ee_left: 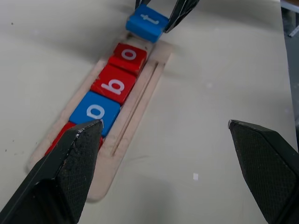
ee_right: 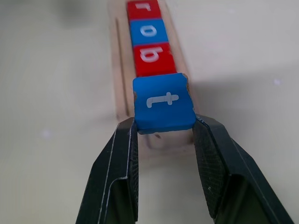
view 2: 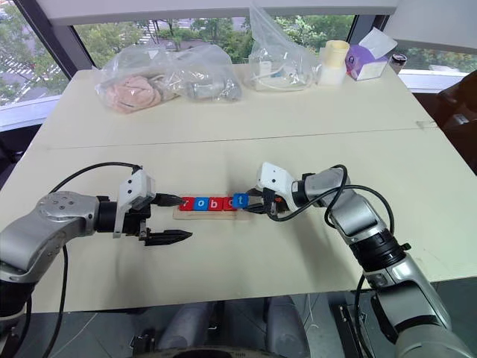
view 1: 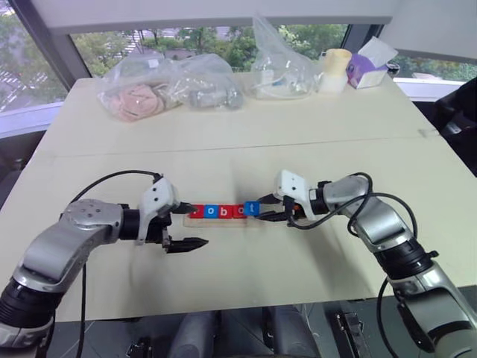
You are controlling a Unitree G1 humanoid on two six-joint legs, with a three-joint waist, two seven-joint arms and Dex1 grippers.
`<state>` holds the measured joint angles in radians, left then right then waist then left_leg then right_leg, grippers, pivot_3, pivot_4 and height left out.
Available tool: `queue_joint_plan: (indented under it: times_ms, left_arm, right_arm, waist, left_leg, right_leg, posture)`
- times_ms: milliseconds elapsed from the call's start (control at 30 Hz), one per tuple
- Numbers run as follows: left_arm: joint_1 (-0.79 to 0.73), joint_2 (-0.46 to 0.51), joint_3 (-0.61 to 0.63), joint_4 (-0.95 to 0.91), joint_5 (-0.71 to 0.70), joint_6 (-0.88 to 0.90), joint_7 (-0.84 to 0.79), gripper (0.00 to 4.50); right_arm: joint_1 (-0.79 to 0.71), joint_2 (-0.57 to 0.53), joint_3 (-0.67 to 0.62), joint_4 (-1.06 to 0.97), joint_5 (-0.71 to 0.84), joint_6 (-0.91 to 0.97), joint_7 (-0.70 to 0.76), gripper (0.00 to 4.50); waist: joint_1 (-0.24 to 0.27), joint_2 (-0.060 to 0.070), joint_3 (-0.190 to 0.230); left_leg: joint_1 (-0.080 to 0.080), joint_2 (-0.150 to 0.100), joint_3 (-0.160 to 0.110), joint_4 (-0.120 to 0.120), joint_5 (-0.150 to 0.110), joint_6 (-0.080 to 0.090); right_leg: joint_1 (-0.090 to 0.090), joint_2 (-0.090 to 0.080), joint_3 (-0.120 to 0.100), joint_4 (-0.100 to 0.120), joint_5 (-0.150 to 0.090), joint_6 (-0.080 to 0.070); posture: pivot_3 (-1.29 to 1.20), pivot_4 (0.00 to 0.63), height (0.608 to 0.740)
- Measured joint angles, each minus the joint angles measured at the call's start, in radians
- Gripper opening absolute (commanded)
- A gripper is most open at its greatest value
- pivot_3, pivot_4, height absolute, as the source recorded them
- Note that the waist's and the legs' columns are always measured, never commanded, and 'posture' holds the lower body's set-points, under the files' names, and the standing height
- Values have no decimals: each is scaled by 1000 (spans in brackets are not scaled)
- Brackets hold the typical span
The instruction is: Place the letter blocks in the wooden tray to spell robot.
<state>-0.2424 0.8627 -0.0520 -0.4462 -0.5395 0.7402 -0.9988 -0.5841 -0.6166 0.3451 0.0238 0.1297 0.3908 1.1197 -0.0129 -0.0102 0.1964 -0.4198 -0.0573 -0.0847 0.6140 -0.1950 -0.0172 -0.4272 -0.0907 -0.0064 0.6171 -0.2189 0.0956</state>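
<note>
The wooden tray (view 1: pixel 223 221) lies at mid-table. In it sit a red r block (ee_right: pixel 142 8), a blue o (ee_right: pixel 147 31), a red b (ee_right: pixel 153 54) and a red o (ee_left: pixel 130 55), in a row. My right gripper (ee_right: pixel 164 123) is shut on the blue t block (ee_right: pixel 163 102), which hangs slightly tilted over the tray's right end, next to the red o. By the tray's left end my left gripper (view 1: pixel 190 225) stands open and holds nothing; one finger is near the r end, the other is off the tray's near side.
Along the table's far edge lie clear plastic bags (view 1: pixel 171 89) with soft items, another bag (view 1: pixel 279 67), a pale cup (view 1: pixel 335 68) and a purple tissue box (view 1: pixel 369 68). A seam (view 1: pixel 223 148) crosses the table behind the tray.
</note>
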Motion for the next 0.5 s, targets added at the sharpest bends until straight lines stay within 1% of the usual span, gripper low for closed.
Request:
queue_joint_plan:
  times_ms: [233, 500]
  left_arm:
    - [3, -2, 8, -16, -19, 30, 28, 4500]
    - [41, -9, 8, -5, -17, -8, 23, 4500]
  right_arm:
    - [-11, 9, 11, 54, -28, -40, 26, 1081]
    - [-21, 38, 14, 91, -40, -70, 37, 1081]
  waist:
    - [0, 0, 0]
    - [0, 0, 0]
  left_leg:
    - [0, 0, 0, 0, 0, 0]
    - [1, 0, 0, 0, 0, 0]
  right_leg:
    - [0, 1, 0, 1, 0, 0]
    - [0, 1, 0, 1, 0, 0]
  posture:
    - [0, 150, 740]
    - [0, 150, 740]
